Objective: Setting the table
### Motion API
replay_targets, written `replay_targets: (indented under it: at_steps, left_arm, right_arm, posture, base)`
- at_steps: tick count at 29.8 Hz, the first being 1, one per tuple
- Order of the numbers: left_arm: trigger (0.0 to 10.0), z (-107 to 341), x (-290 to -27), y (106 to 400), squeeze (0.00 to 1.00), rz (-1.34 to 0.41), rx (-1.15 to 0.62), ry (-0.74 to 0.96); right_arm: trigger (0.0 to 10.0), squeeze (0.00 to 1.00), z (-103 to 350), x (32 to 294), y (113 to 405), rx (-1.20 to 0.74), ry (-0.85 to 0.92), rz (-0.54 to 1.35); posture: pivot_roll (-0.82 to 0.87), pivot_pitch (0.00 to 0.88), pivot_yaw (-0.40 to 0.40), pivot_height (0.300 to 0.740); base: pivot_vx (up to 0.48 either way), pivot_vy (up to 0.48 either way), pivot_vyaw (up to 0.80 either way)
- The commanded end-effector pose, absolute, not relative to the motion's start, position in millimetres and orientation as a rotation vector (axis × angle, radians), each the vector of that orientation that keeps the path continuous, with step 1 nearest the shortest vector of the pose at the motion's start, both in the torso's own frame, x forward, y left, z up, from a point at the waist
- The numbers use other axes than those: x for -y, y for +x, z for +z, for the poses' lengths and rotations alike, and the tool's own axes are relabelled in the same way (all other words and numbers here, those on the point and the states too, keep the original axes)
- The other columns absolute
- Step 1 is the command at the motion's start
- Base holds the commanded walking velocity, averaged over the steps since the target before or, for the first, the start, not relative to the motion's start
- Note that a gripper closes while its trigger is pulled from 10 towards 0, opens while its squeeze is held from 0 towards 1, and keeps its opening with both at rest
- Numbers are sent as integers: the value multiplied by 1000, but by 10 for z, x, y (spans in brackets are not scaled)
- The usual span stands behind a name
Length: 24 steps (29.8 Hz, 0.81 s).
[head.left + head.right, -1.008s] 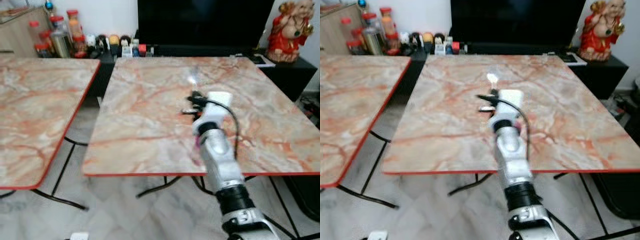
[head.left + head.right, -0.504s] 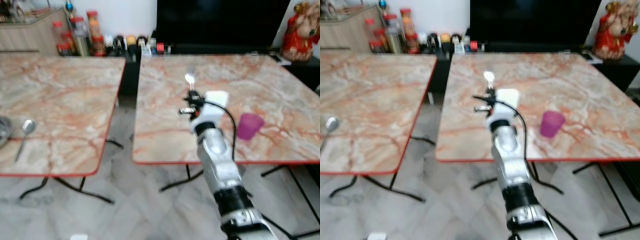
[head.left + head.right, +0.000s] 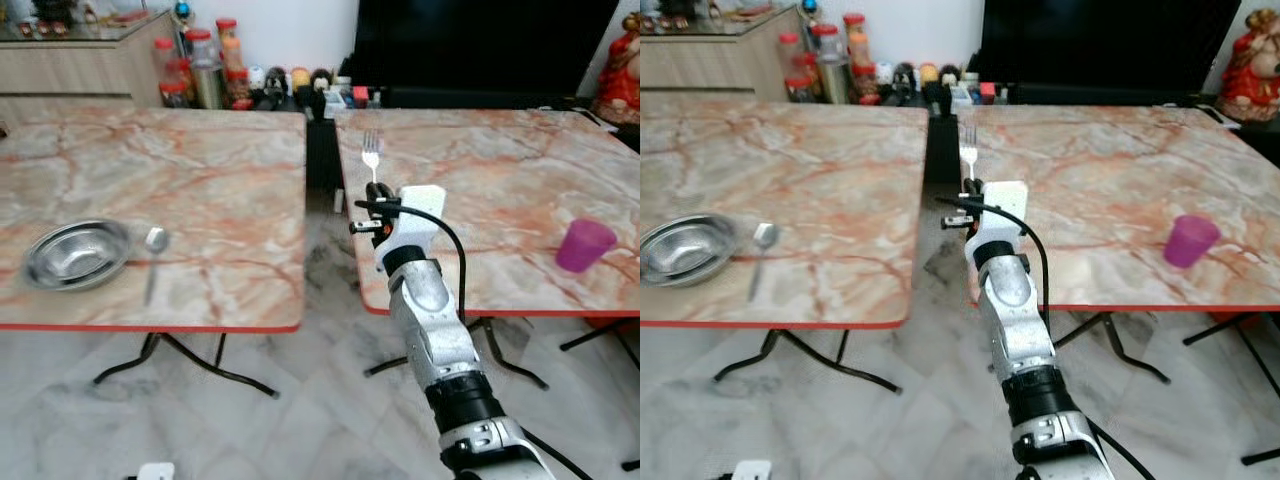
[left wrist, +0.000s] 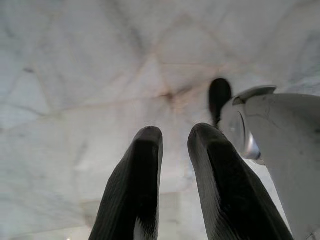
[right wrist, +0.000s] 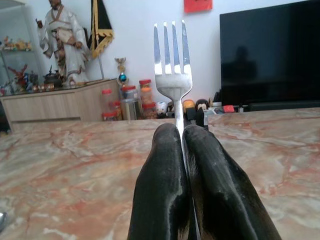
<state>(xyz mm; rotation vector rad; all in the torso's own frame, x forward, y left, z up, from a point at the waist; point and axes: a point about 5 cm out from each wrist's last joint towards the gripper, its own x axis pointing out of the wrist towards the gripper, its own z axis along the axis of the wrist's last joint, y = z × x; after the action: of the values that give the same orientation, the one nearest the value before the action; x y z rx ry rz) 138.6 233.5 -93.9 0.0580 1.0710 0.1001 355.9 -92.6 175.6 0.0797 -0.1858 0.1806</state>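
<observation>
right gripper (image 5: 183, 135): pinched tight on the handle of a silver metal fork (image 5: 172, 65). Tines point straight ahead, and the handle runs back between the two black fingers (image 5: 162, 195).
fork's place: in the left eye view it sits near top centre of the frame, held up over the left edge of the right table, right by the near left corner of the right marble-pattern table with red edging (image 3: 480, 180).
right arm: the silver arm (image 3: 432, 335) comes up from the bottom centre-right of the frame, with a white block at the wrist and a black cable looping round it.
left gripper (image 4: 172, 150): hanging idle over pale tiled floor (image 4: 80, 75), fingers a little apart with nothing between them.
left table (image 3: 200, 170): same marble top, fills the left half of the frame.
bowl: a round shiny steel bowl (image 3: 77, 253) sits at the left, near the table's front edge.
spoon: a steel spoon (image 3: 154, 250) lies just beside the bowl on its right, handle pointing toward the front edge.
cup: a translucent purple plastic cup (image 3: 585, 245) stands upright at the far right of the frame on the right table, near its front edge, well apart from the fork.
background: jars and small bottles (image 3: 205, 72) line up along the top, beside a big black TV screen (image 3: 480, 45).
</observation>
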Motion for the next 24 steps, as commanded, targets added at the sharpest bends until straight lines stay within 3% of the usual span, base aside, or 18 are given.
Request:
replay_targets:
  at_steps: [1, 19, 24]
  left_arm:
    - [10000, -960, -2290, 1363, 0, 86, -1088, 61]
    - [10000, -952, -2294, 1383, 0, 92, -1084, 69]
    - [10000, -946, -2301, 1392, 0, 85, -1078, 86]
  right_arm:
    - [10000, 0, 1731, 1009, 3559, 177, 85, 153]
    - [10000, 0, 1671, 1016, 3569, 153, 86, 145]
    - [10000, 0, 1654, 1016, 3570, 146, 86, 142]
  posture:
    - [25, 0, -14, 740]
    - [36, 0, -8, 740]
    - [39, 0, -7, 740]
  base:
    - [0, 480, 0]
    - [0, 480, 0]
    - [0, 75, 0]
